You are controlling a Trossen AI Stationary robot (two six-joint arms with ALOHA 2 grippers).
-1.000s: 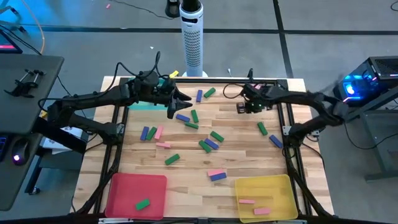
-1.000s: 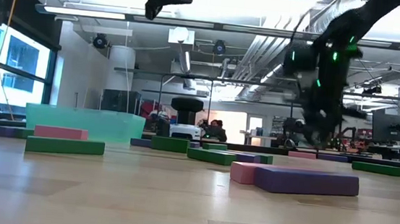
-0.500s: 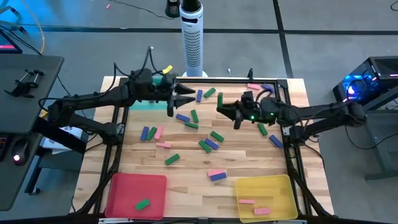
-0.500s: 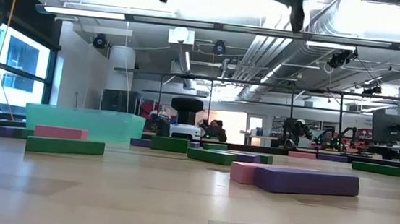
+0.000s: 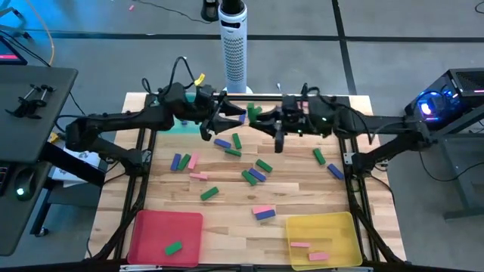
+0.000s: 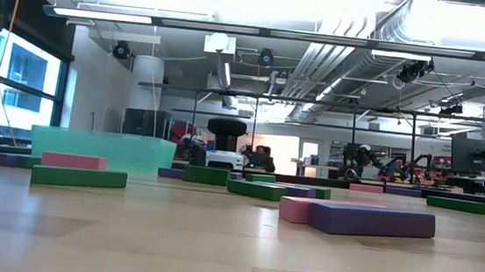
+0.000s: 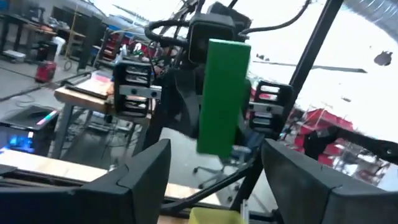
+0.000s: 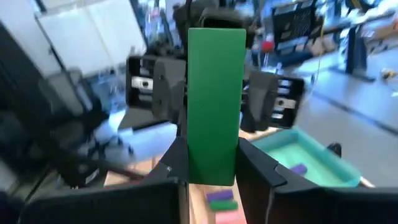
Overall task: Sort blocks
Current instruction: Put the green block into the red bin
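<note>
The two arms meet in the air over the far middle of the bench (image 5: 227, 211), and the change in this last second is the lead-up to a handover. The right claw (image 5: 262, 125) has swung in from its own side of the bench to face the left claw (image 5: 227, 117). The left claw, half closed a second ago, now stands wide. In the left wrist view its fingers (image 7: 146, 168) are spread to either side of the upright green block (image 7: 224, 93) without touching it. In the right wrist view the same block stands narrowly pinched between the right claw's own fingers (image 8: 258, 165), with the left claw just behind it. So the green block now appears to be carried by the right claw alone, held clear of the bench, while the other blocks (image 5: 246, 166) lie scattered on the wood below. For the sort, this seems to mean the carrying is about to pass to the left arm. The red tray (image 5: 162, 223) already holds one green block, the yellow tray (image 5: 340, 223) holds pink ones, and the teal tray (image 8: 311, 155) holds a blue one, so the red tray looks the likely home. The left arm likely needs to move in and close on the block first.
</note>
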